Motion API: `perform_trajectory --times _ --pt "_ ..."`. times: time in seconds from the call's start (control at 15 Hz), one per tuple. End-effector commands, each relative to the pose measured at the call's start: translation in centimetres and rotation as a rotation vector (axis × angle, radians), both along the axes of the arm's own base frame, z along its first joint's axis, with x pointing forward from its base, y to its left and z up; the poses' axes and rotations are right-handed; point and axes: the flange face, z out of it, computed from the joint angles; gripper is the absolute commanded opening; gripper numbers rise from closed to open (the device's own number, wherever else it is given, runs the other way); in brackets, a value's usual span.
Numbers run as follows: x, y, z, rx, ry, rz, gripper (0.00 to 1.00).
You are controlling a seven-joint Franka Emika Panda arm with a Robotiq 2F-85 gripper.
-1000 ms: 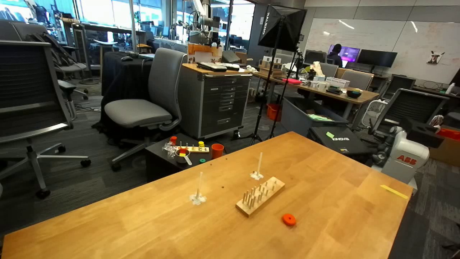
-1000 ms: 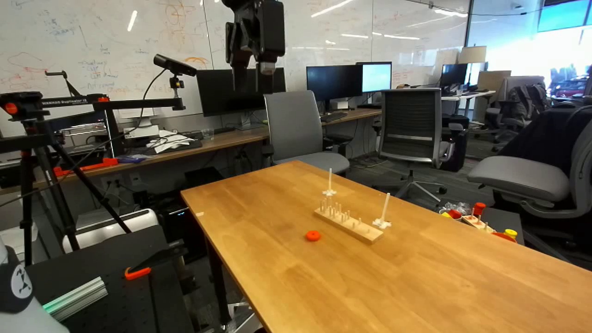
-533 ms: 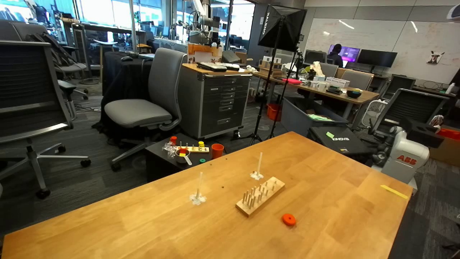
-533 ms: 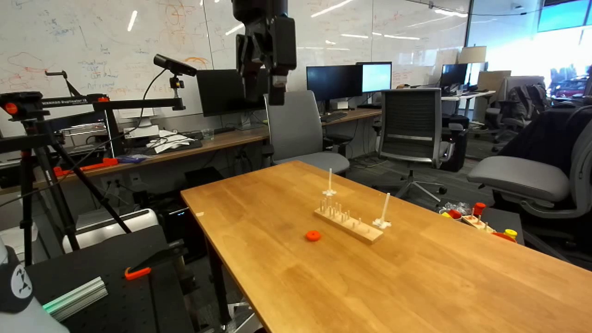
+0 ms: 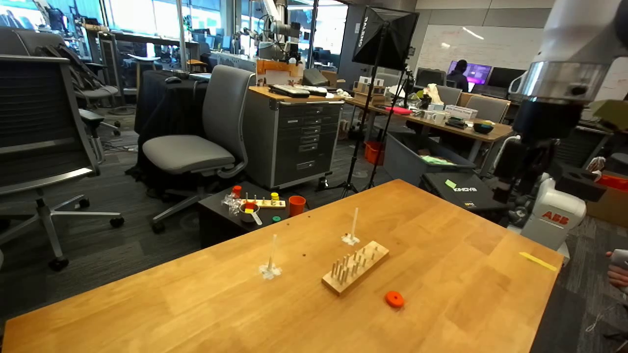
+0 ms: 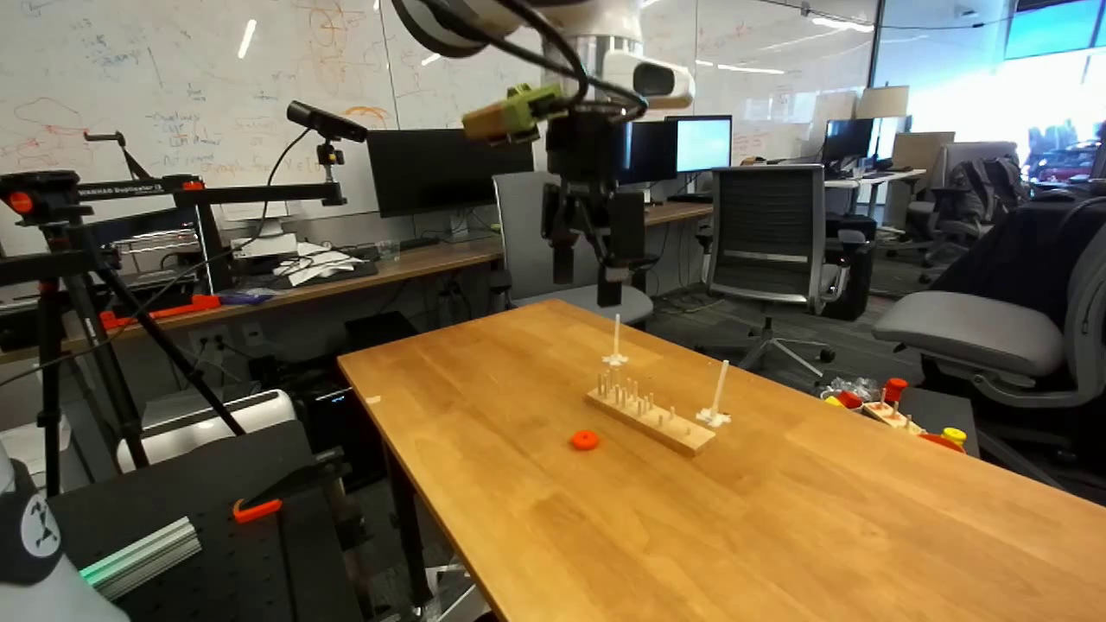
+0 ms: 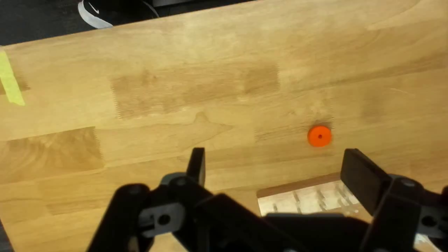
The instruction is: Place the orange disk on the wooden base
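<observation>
While the gripper [image 6: 587, 285] hangs in the air above the counter [image 6: 778, 518], its jaws point downward and stand wide apart, with a broad gap between their tips, as both the wrist view and an exterior view show. The orange disk [image 7: 315, 139], which has a small hole in its middle, lies flat on the counter, well apart from the jaws. It is near one long side of the wooden peg base [image 6: 679, 437] but does not touch it; in the wrist view it appears between the jaws, closer to the one at the right of that view. The wooden peg base lies on the counter too, and from it rise several upright wooden pegs [image 5: 336, 268], which are taller at one end and shorter toward the other. In the wrist view only a part of this base is visible, because the gripper stands before the rest. On the opposite side of the base from the disk, two thin pale rods [image 5: 273, 251] rise from the counter, each with a whitish patch around its foot. A strip of yellow tape [image 5: 538, 261] is stuck on the counter near its edge, and beyond this edge, in an exterior view, a white ABB robot arm [image 5: 554, 214] stands. On a low black table [image 5: 218, 233] beside the counter I see an orange cup [image 5: 296, 206] and a small green piece [image 5: 276, 219]. Beyond the counter's edge, the wrist view shows a black shoe [image 7: 108, 12] with a white sole.
</observation>
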Motion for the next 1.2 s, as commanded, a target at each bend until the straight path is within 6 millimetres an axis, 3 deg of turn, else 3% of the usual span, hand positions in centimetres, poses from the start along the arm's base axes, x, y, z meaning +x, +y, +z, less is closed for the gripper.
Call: perform_trajectory --times 0.0,0.13,0.2,0.27,0.67,1.13 --pt "4.6 1.6 -5.1 0.012 0.04 -0.06 1.0" --pt "6.0 2.8 -8.3 0.016 0.083 -0.073 1.0" --pt "6.5 3.2 -8.7 0.008 0.098 -0.065 1.0" --pt "4.3 1.9 -7.8 0.001 0.085 -0.047 1.0" --pt "6.1 3.2 -11.2 -0.014 0.112 -0.052 1.0" --pt "7.4 7.3 -18.2 -0.016 0.168 -0.006 1.0"
